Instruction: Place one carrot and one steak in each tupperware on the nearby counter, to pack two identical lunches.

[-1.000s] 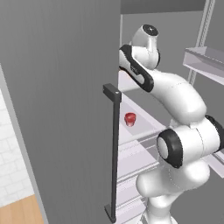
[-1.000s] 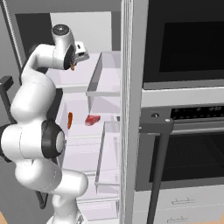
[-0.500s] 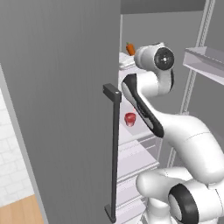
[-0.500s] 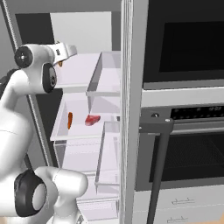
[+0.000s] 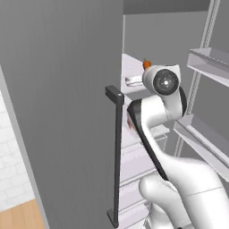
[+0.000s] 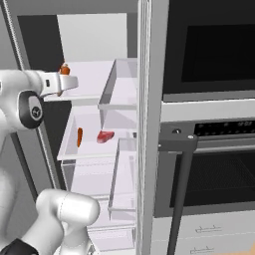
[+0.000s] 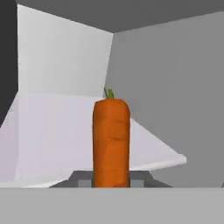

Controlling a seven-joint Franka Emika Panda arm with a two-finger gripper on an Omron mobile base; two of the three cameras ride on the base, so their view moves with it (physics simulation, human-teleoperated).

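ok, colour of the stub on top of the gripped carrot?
Green, on the orange carrot; the hand view shows it best.

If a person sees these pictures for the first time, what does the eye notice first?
First, the bright orange carrot held upright in the fingers, in front of a white shelf of the open fridge. Next, on a lower shelf, a second carrot and a red steak lie apart.

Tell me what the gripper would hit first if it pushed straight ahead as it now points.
Shut on the bright orange tapered carrot, the gripper points into the fridge over the white upper shelf. The grey back wall looks first in line, though depth is unclear.
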